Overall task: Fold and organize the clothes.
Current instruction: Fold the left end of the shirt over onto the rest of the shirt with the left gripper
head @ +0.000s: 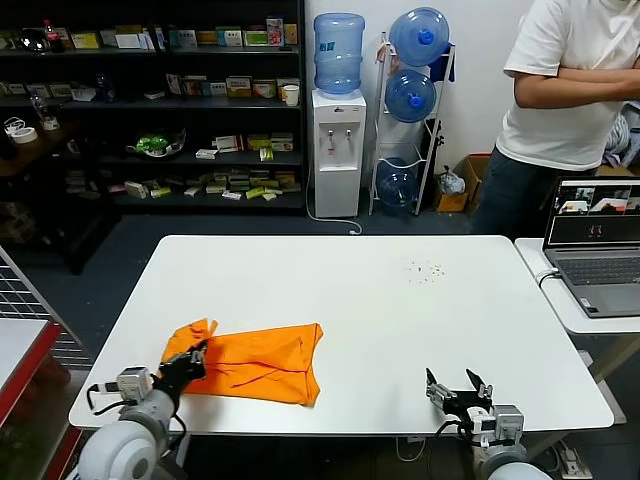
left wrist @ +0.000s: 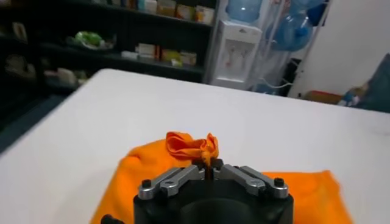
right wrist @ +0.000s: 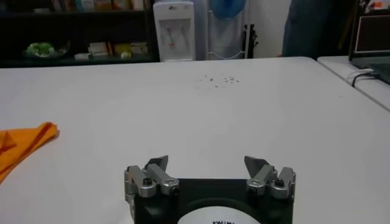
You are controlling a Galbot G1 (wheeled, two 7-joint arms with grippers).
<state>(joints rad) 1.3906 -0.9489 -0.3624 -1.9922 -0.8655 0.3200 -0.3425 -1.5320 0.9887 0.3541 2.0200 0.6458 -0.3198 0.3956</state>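
Progress is judged partial. Orange T-shirt (head: 255, 363) is seen lying on the white table (head: 400, 310) near its front left corner, already reduced to a compact, roughly rectangular bundle with one layer laid over another. The edges are uneven and a bunched corner stands up at the bundle's left end, so the fold is not taken as finished.

Left gripper (head: 193, 360) is positioned at that left end. In the left wrist view its fingers are drawn together and a crumpled tuft of the orange cloth (left wrist: 192, 146) is pinched between the tips and lifted slightly above the rest of the garment.

Right gripper (head: 458, 387) is parked over the table's front edge on the right, well apart from the shirt. Its fingers (right wrist: 157, 165) are spread wide with nothing between them.

Remaining work, as judged: the held corner is to be carried over or laid flat, the bundle squared up, and the shirt set in a tidy final place. A person in a white shirt (head: 570, 80) and a laptop (head: 595, 250) on the side table are noted beyond the table's far right corner.
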